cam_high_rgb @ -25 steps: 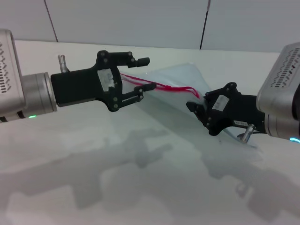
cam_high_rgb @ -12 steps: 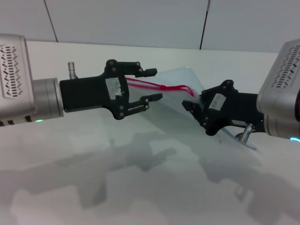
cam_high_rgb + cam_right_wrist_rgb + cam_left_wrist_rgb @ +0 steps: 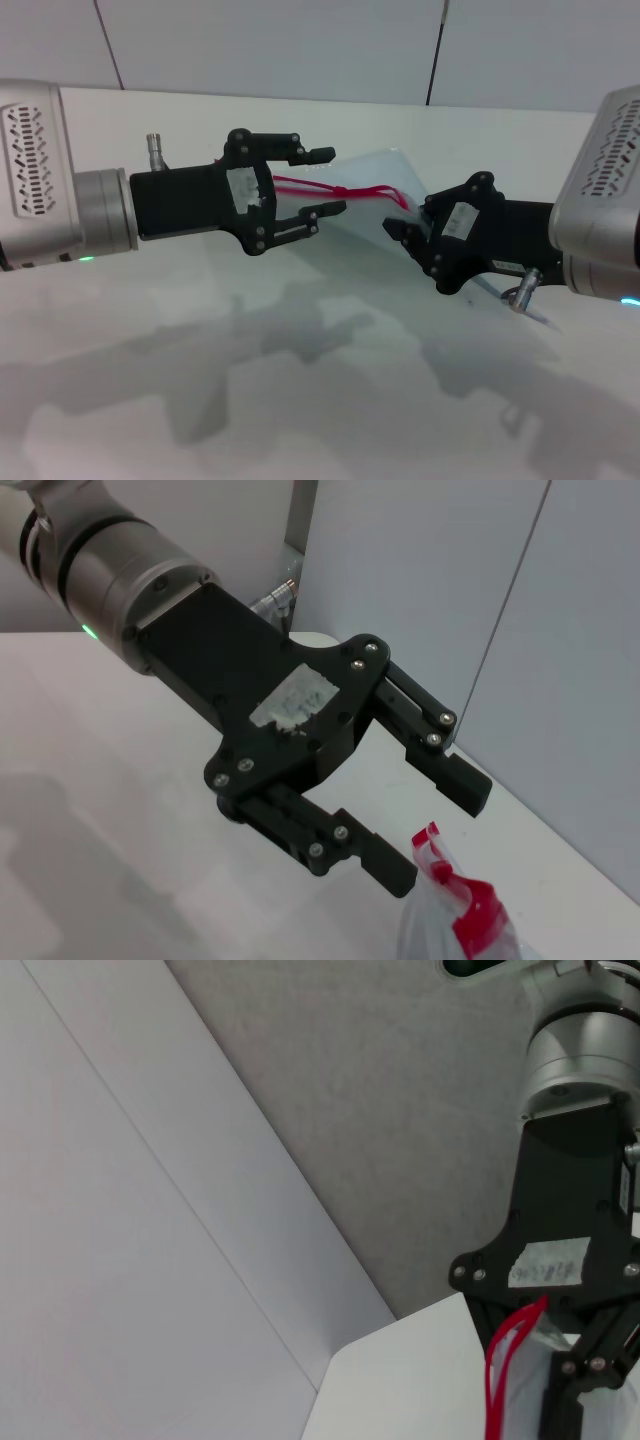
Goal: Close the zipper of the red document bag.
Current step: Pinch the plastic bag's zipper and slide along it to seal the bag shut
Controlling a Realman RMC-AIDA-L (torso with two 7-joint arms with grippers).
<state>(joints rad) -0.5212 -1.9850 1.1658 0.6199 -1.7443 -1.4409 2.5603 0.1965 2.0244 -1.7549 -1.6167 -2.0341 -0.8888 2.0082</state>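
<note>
With the right gripper (image 3: 408, 225) seemingly clamping the bag (image 3: 375, 165) aloft, the open left gripper (image 3: 328, 182) is over the zipper (image 3: 335, 187), about to pinch and slide.

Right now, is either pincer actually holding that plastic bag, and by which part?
The right pincer holds the red document bag up by one end of its zipper. The left pincer is open over that strip, not gripping.

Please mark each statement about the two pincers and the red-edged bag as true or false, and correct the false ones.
1. The left pincer is open. True.
2. The red document bag lies flat on the table. False: it is held up off the table.
3. The right pincer grips one end of the bag. True.
4. The zipper is blue. False: it is red.
</note>
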